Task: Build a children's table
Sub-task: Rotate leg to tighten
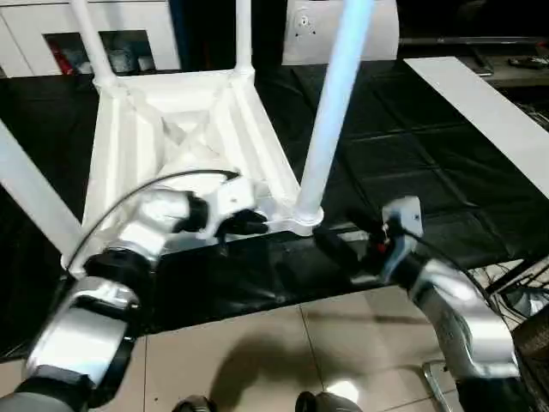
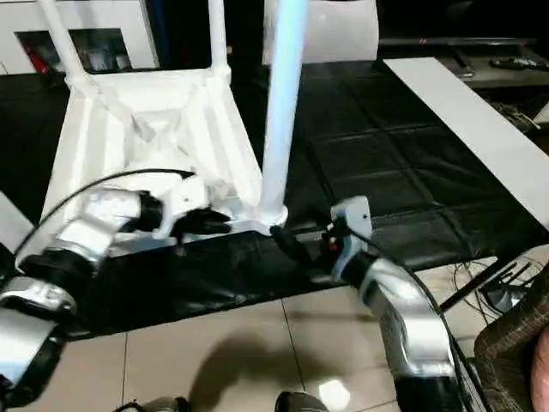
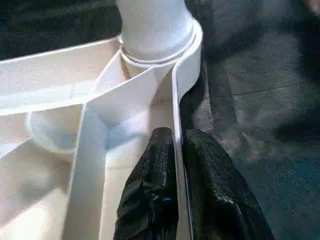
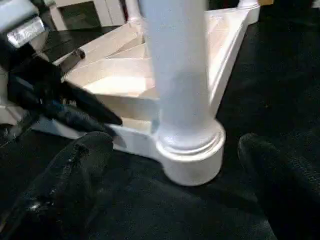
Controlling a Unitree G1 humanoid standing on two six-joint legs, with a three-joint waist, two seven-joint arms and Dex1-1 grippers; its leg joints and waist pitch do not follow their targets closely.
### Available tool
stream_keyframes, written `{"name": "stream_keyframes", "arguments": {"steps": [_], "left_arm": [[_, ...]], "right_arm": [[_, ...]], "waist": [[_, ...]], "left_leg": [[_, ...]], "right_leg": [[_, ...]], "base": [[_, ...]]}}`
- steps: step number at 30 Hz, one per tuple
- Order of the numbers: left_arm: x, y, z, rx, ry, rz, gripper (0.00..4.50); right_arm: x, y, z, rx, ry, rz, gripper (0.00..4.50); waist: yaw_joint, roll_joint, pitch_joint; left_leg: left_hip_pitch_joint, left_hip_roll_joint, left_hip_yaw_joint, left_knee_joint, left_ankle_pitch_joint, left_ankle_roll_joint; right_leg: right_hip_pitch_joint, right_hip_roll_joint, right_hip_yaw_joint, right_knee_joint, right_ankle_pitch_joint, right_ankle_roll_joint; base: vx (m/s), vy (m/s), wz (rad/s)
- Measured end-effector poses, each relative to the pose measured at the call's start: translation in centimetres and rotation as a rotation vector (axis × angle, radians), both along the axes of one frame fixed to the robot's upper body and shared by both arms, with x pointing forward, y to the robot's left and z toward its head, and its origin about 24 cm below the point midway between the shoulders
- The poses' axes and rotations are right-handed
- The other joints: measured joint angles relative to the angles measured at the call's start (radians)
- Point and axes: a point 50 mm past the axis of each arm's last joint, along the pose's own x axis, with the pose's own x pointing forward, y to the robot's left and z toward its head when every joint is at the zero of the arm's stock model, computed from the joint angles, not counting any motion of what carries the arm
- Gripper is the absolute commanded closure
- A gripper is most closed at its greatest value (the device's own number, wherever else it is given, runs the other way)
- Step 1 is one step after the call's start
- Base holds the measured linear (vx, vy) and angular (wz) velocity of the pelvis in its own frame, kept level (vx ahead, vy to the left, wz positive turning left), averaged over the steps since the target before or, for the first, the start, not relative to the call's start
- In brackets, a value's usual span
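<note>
Left hand (image 3: 176, 165) pinches the upturned tabletop's (image 1: 184, 129) rim wall; right hand (image 4: 175, 200), fingers spread, sits low before the corner socket (image 4: 192, 150) holding a leg (image 1: 330, 112).

One tabletop (image 1: 176, 150) is seen, lying upside down with its ribs up. Four legs are counted on it: one (image 1: 333, 112) stands in the corner socket just beyond the right gripper (image 1: 339, 249), two more (image 1: 93, 43) (image 1: 244, 34) rise at the far corners well beyond both grippers, and a fourth (image 1: 30, 193) slants off past the left gripper (image 1: 244, 223). Two grippers are counted, each with two black fingers (image 3: 150, 195); the left one's are pinched on the tabletop's rim, the right one's are spread either side of the nearest socket. One flat board (image 1: 485, 112) lies well beyond the right gripper, and one cabinet (image 1: 94, 39) stands behind.
</note>
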Motion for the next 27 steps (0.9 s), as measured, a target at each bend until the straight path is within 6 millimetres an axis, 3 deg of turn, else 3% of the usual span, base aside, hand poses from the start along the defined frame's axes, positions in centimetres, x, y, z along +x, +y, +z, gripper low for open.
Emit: {"name": "stream_keyframes", "arguments": {"steps": [6, 12, 17, 20, 21, 23, 25, 26, 27], "left_arm": [[-0.1, 0.5, 0.1, -0.129, 0.022, 0.053, 3.21], [-0.8, 0.5, 0.0, -0.382, 0.016, 0.271, 2.71], [-3.5, 0.0, -1.2, -0.587, 0.012, 0.533, 2.71], [-5.1, -0.7, -1.1, -0.624, -0.043, 0.678, 2.71], [-5.3, -0.5, -0.9, -0.611, -0.064, 0.712, 2.71], [-5.8, 0.2, -0.6, -0.585, -0.106, 0.812, 2.71], [-6.1, 0.4, -0.5, -0.580, -0.126, 0.881, 2.71], [-6.5, 0.2, -0.4, -0.586, -0.131, 0.899, 2.71], [-7.0, 0.0, -0.5, -0.571, -0.139, 0.909, 2.71]], "right_arm": [[-0.3, 0.1, 0.3, 0.015, 0.001, -0.067, 0.00], [-1.4, 0.1, 0.0, 0.025, 0.071, -0.182, 0.00], [-2.5, 0.4, 0.1, -0.007, 0.062, -0.233, 0.00], [-2.6, 0.9, 0.5, -0.001, 0.044, -0.261, 0.00], [-2.6, 1.1, 0.6, -0.004, 0.038, -0.257, 0.00], [-2.7, 1.8, 0.9, -0.003, 0.030, -0.230, 0.00], [-2.7, 1.4, 1.0, -0.021, 0.023, -0.232, 0.00], [-2.8, 1.3, 0.9, -0.028, 0.027, -0.234, 0.00], [-2.9, 1.2, 0.7, -0.032, 0.032, -0.234, 0.00]], "waist": [[0.009, -0.001, -0.001], [0.010, -0.001, -0.001], [0.003, 0.002, -0.004], [-0.020, 0.018, -0.009], [-0.027, 0.021, -0.009], [-0.030, 0.022, -0.008], [-0.013, 0.017, -0.009], [-0.007, 0.017, -0.009], [0.007, 0.011, -0.009]], "left_leg": [[0.000, -0.001, 0.000, 0.006, -0.001, -0.001], [0.000, -0.001, 0.000, 0.008, -0.001, -0.001], [-0.003, -0.001, -0.003, 0.007, -0.002, -0.002], [-0.038, -0.002, -0.068, 0.024, 0.001, -0.001], [-0.039, -0.002, -0.089, 0.026, 0.003, -0.006], [-0.045, -0.006, -0.122, 0.029, 0.004, -0.008], [-0.044, -0.021, -0.122, 0.038, -0.004, 0.004], [-0.049, -0.020, -0.107, 0.076, -0.020, 0.031], [-0.042, -0.021, -0.083, 0.106, -0.027, 0.044]], "right_leg": [[0.002, -0.003, 0.000, 0.004, 0.000, 0.000], [0.003, -0.003, 0.001, 0.004, 0.001, 0.000], [0.006, -0.003, -0.002, 0.004, -0.001, 0.002], [0.022, -0.005, -0.060, -0.004, -0.005, 0.000], [0.027, -0.003, -0.073, 0.001, -0.009, -0.006], [0.038, 0.005, -0.081, 0.017, -0.027, -0.019], [0.040, -0.012, -0.104, 0.026, -0.042, -0.006], [0.045, -0.028, -0.122, 0.024, -0.043, -0.007], [0.044, -0.032, -0.102, 0.024, -0.043, -0.006]], "base": [[0.000, 0.000, 0.00], [0.000, 0.000, 0.00], [0.000, 0.000, 0.00], [-0.001, -0.037, 0.38], [0.027, -0.035, 0.29], [-0.022, -0.098, 0.51], [-0.059, -0.084, 0.42], [-0.050, -0.008, 0.36], [-0.045, 0.006, 0.24]]}}
